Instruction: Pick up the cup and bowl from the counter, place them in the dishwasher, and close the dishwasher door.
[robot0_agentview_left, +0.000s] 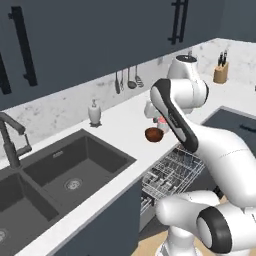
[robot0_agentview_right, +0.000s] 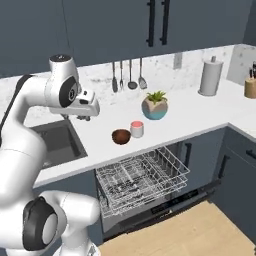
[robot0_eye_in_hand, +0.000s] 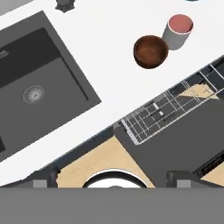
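The dark reddish-brown bowl (robot0_agentview_right: 121, 136) (robot0_agentview_left: 154, 134) (robot0_eye_in_hand: 150, 51) sits on the white counter (robot0_agentview_right: 192, 117) (robot0_eye_in_hand: 105, 61), close beside the white cup with a salmon-red inside (robot0_agentview_right: 137, 129) (robot0_eye_in_hand: 178, 30). In the left base view the cup (robot0_agentview_left: 161, 121) is partly hidden behind the arm. My gripper (robot0_agentview_right: 81, 117) (robot0_eye_in_hand: 112, 180) hangs open and empty above the counter edge by the sink, left of the bowl and well above it. Below the counter the dishwasher's white wire rack (robot0_agentview_right: 141, 178) (robot0_agentview_left: 172, 172) (robot0_eye_in_hand: 168, 111) is pulled out over the lowered dishwasher door (robot0_agentview_right: 165, 212) (robot0_eye_in_hand: 175, 146).
A dark double sink (robot0_agentview_left: 65, 172) (robot0_eye_in_hand: 39, 87) lies left of the bowl, with a soap dispenser (robot0_agentview_left: 94, 112) behind it. A plant pot (robot0_agentview_right: 155, 106) stands behind the cup. A paper towel roll (robot0_agentview_right: 210, 76), a knife block (robot0_agentview_left: 220, 72) and hanging utensils (robot0_agentview_right: 130, 75) line the back wall.
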